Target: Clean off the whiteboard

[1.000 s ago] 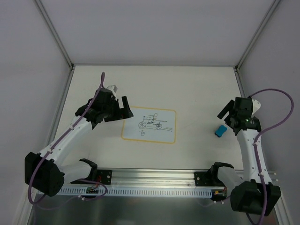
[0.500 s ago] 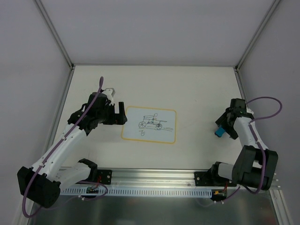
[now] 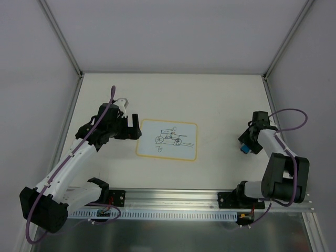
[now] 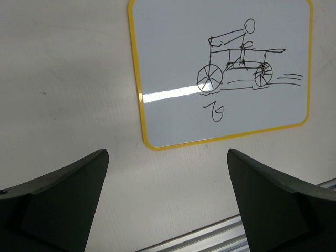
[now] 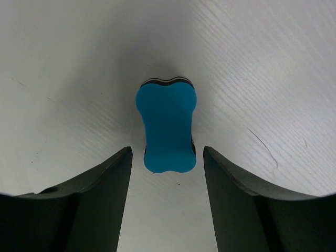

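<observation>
The whiteboard (image 3: 168, 140) lies flat mid-table, yellow-bordered, with a black sketch of a wheeled cart and a squiggle below it. My left gripper (image 3: 136, 127) hovers just off its left edge, open and empty. In the left wrist view the whiteboard (image 4: 173, 113) fills the top, ahead of the wide-apart left gripper (image 4: 167, 153). At the right, a small blue eraser (image 3: 245, 149) lies on the table. My right gripper (image 3: 245, 143) is down over it. In the right wrist view the near end of the eraser (image 5: 168, 128) sits between the tips of the right gripper (image 5: 167, 149), with a gap on each side.
An aluminium rail (image 3: 173, 197) runs along the near edge, also seen as a rail (image 4: 210, 239) in the left wrist view. Enclosure walls with metal posts (image 3: 62, 37) bound the table on the left, back and right.
The right arm has folded down onto the eraser and its jaws have narrowed round it. The left gripper has stayed at about the same height beside the whiteboard's left edge.
</observation>
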### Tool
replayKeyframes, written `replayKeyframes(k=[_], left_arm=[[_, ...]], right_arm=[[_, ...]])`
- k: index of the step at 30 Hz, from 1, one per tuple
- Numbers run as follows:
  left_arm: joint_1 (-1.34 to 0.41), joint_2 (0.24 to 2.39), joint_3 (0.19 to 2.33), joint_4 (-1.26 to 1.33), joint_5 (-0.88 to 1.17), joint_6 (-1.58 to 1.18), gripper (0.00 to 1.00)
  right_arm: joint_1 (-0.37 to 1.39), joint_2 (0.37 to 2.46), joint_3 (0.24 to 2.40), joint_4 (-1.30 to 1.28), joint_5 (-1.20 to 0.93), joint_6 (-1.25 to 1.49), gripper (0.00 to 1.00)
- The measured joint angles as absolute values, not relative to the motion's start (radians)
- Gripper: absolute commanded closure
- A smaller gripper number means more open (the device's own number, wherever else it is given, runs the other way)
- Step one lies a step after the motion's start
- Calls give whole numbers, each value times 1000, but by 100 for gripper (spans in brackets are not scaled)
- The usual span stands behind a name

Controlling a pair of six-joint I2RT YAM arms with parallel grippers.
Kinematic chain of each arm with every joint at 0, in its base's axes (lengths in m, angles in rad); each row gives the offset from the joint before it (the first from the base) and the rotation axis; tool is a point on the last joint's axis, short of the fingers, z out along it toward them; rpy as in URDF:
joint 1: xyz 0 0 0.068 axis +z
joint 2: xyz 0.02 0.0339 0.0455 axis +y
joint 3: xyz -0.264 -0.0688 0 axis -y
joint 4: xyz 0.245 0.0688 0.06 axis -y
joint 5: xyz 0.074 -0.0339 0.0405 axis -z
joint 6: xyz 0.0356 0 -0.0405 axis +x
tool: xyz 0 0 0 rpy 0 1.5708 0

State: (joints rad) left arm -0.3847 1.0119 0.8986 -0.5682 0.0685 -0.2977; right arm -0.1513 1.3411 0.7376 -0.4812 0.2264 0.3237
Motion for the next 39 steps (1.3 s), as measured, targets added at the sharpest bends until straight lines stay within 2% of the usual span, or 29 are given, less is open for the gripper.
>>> replayKeyframes(k=[9, 32, 37, 39], left_arm=[[-378, 1012, 899, -569, 68, -297, 1], [-377, 1012, 898, -575, 69, -297, 1], [-377, 1012, 898, -575, 70, -297, 1], [-377, 1012, 898, -575, 70, -297, 1]], right_arm=[[-135, 1383, 738, -463, 228, 325, 45], [-146, 1407, 752, -456, 250, 304, 45], [-146, 1424, 754, -453, 251, 297, 49], [-146, 1427, 754, -453, 253, 294, 55]])
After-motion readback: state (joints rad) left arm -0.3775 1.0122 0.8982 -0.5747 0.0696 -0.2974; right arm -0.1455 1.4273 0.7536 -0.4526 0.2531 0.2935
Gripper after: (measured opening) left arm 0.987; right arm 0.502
